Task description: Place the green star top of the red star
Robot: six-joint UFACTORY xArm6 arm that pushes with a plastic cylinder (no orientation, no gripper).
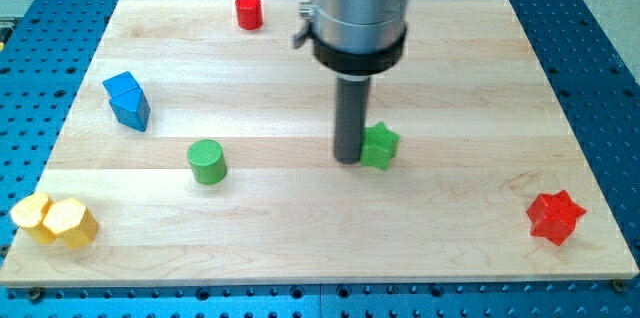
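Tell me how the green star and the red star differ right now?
The green star sits mid-board with my tip right against its left side; the red star stands alone near the view's bottom right corner, nothing close to it. The green star looks slightly smaller in the picture than the red star. Both are star-shaped blocks resting flat on the board.

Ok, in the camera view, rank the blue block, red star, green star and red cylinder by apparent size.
1. Red star, nearer the view's bottom
2. Blue block
3. Green star, partly behind my tip
4. Red cylinder, farthest back
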